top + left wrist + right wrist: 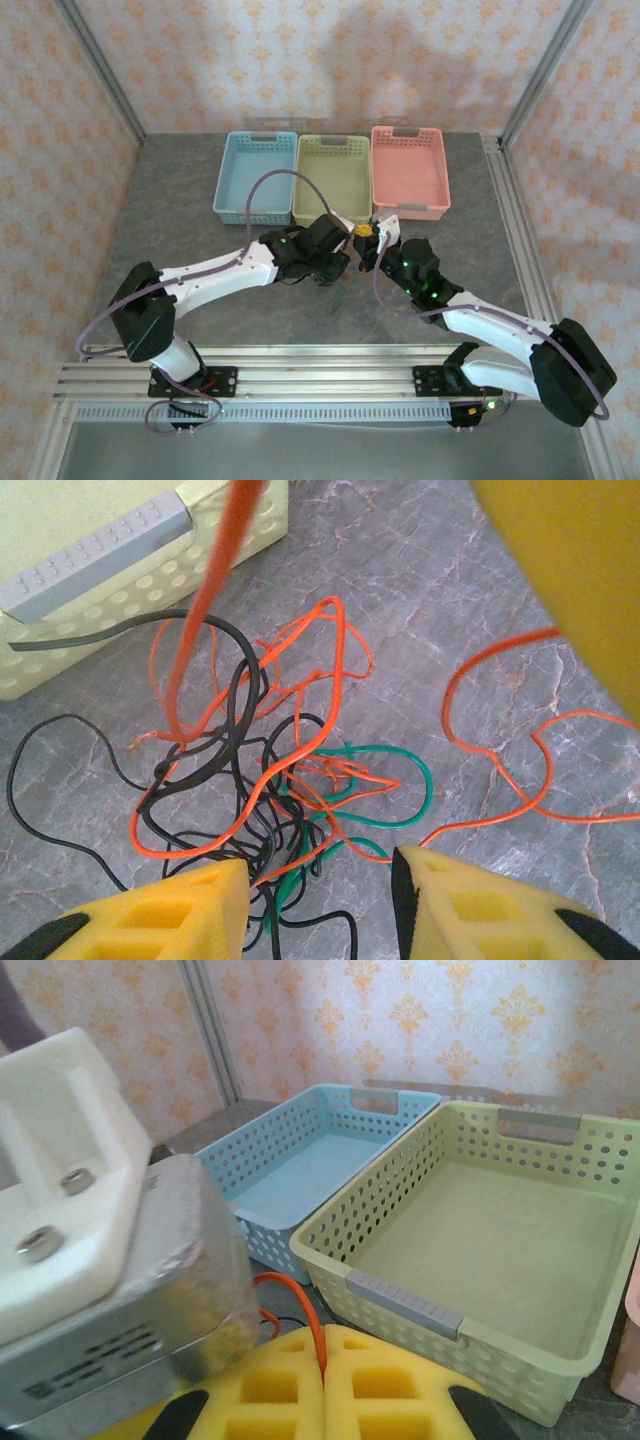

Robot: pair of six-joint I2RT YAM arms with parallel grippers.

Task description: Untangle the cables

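Yellow foam pads of the right gripper (323, 1388) press shut on a thin orange-red wire (312, 1325), whose lower run is hidden. Beside a frame-cropped pale green perforated basket (120, 610), the left gripper (320, 900) stands parted and empty over the tangle of orange-red, black and green cables (260, 770) on the grey marbled table (430, 600).

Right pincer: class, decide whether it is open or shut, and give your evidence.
Shut. In the right wrist view the right pincer has its yellow jaws pressed together, the orange cable pinched between them.

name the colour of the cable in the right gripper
Orange-red cable, best in the right wrist view.
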